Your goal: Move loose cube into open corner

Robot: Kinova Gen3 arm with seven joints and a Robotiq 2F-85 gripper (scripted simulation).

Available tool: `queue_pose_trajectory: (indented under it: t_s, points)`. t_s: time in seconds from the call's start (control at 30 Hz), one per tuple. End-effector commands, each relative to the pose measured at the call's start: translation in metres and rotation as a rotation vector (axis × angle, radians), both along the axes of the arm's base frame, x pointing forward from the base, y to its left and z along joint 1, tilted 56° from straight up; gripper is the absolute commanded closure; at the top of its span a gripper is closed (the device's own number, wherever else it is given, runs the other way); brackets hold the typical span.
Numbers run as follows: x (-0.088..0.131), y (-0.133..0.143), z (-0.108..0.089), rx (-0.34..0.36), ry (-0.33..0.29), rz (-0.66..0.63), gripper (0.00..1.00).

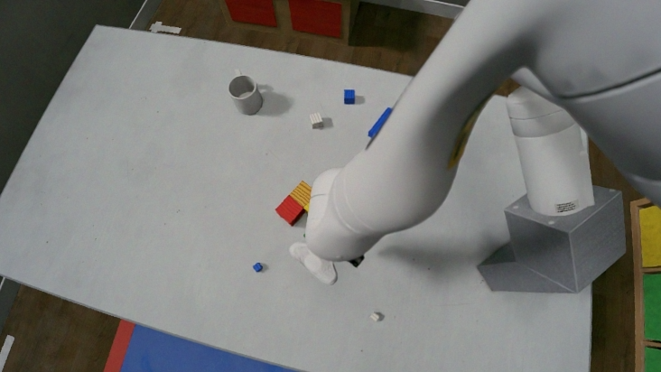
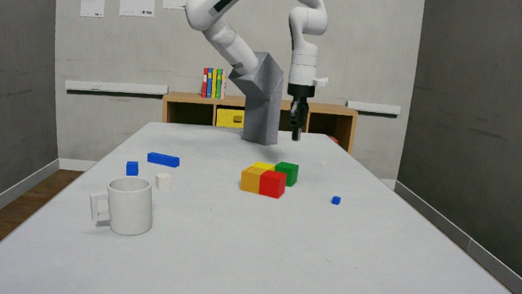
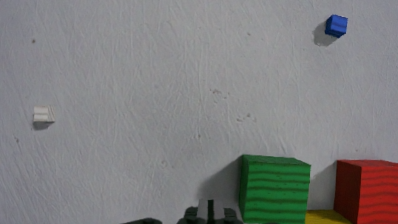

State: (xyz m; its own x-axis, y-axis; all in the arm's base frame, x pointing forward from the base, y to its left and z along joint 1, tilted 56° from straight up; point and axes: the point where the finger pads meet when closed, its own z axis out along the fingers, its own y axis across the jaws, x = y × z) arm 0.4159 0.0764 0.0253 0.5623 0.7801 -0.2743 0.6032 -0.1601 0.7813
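Jaws pinched fully closed on nothing, gripper (image 2: 296,136) hanging above the counter (image 2: 219,237), green cube (image 2: 287,173) below and just beside them, untouched.

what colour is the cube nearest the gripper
Green, with wavy darker stripes; clearest in the wrist view.

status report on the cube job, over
Gripper shut, empty, above table. Green cube near corner, gap to red cube visible. Nothing blocking.

Green cube (image 2: 287,173) near red (image 2: 272,183), orange (image 2: 251,179), yellow (image 2: 263,165) cubes, gap visible.
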Motion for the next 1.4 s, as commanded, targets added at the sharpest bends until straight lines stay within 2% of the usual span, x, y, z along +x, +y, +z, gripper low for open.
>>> queue_pose_trajectory:
  t_s: [0.0,0.57,1.37]
  points:
    - [0.0,0.003,-0.001,0.005,-0.008,0.001,0.9]
    - [0.007,-0.003,-0.007,0.006,-0.009,0.002,0.9]
    - [0.04,-0.037,-0.039,0.008,-0.009,0.003,0.9]
